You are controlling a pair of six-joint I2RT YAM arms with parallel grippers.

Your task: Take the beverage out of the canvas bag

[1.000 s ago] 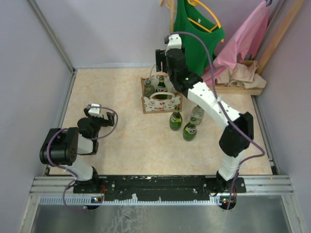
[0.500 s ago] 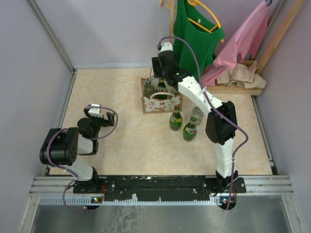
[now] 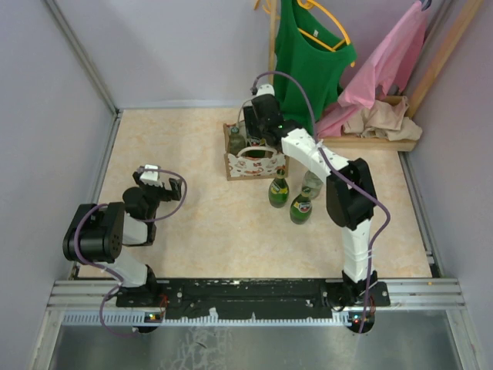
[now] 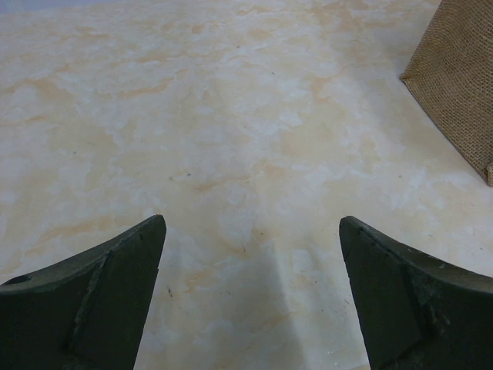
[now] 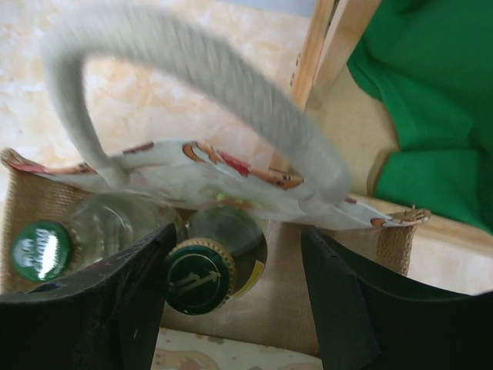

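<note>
Beige marbled table [image 3: 192, 223] beneath everything. Past its far right corner, a green garment [image 3: 312, 54] and a pink garment [image 3: 385, 69] on hangers. Near the far edge, slightly right of middle, the canvas bag [image 3: 254, 163]: upright, mouth open upward, white-and-red patterned panel turned toward the near edge, white looped handle [image 5: 192, 85] arching over the mouth. No readable writing on the panel. Just beside the bag's near right corner, three more bottles [image 3: 278, 189] upright on the table, yellow-green labels on the two green ones too small to read. Low near the left edge, left gripper [image 4: 250, 231], fingers spread wide over the tabletop. Over the bag's mouth, right gripper [image 5: 235, 247], fingers apart on either side of a cap; contact impossible to tell. Inside the bag, side by side, both upright, long axis vertical, caps up: dark-capped bottle [image 5: 199, 279], gold-rimmed, pale emblem, not legible; green-capped bottle [image 5: 40, 250], clear glass, lettering blurred beyond reading.
</note>
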